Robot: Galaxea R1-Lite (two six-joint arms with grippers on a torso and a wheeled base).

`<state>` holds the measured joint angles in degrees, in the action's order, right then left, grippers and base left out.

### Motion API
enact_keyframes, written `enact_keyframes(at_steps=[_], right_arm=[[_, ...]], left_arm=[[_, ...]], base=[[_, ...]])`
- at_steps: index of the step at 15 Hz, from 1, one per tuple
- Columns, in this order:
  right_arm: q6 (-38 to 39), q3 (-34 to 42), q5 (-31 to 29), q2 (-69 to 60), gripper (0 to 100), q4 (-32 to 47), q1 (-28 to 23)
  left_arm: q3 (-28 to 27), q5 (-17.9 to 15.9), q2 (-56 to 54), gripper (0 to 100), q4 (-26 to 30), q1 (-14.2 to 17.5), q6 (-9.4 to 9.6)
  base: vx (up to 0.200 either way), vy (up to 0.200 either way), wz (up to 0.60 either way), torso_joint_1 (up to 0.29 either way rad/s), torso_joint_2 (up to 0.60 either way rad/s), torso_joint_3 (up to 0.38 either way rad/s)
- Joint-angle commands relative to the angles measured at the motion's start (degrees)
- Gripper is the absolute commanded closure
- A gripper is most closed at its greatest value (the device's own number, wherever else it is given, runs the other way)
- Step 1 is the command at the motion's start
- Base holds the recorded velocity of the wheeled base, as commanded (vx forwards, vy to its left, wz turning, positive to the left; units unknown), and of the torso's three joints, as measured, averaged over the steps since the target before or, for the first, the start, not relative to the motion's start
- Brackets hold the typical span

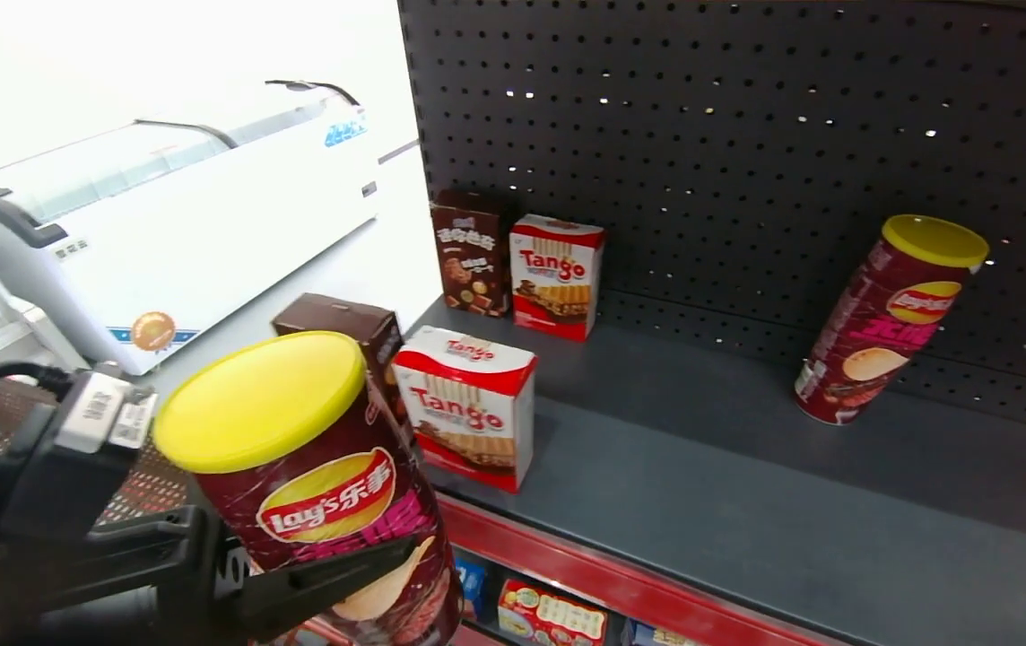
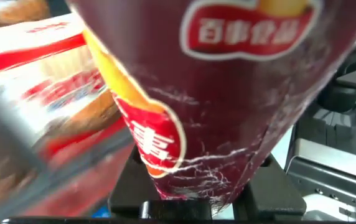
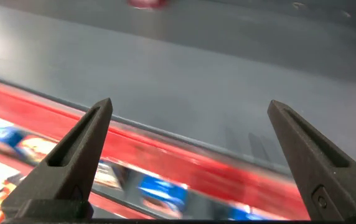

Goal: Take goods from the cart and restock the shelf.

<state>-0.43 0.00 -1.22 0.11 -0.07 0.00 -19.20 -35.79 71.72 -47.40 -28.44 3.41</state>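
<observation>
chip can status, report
Left pincer shut on maroon cylindrical chip can with yellow plastic lid, short of grey shelf. Right pincer open, empty, at shelf edge. Red-and-white cardboard wafer box close beside can.

Glossy maroon chip can [image 1: 334, 511] with smooth yellow plastic lid [image 1: 257, 399] at seven o'clock; matt grey shelf [image 1: 746, 484], perforated black pegboard [image 1: 746, 117] at twelve

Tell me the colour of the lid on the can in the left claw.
Yellow; the lid of the can shows best in the head view.
</observation>
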Motion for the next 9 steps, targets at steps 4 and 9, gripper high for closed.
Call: enact_keyframes(at_steps=[4,9], right_arm=[[0.0,0.0,0.0,0.1,0,-0.1,0.0],[0.0,0.0,0.0,0.1,0,-0.1,0.0]], left_arm=[[-1.5,-0.1,2.8,100,-0.9,0.1,0.01],[-1.5,-0.1,2.8,100,-0.9,0.1,-0.07]], base=[[0.000,0.000,-0.60,0.005,0.00,0.004],[0.000,0.000,0.00,0.000,0.00,0.000]])
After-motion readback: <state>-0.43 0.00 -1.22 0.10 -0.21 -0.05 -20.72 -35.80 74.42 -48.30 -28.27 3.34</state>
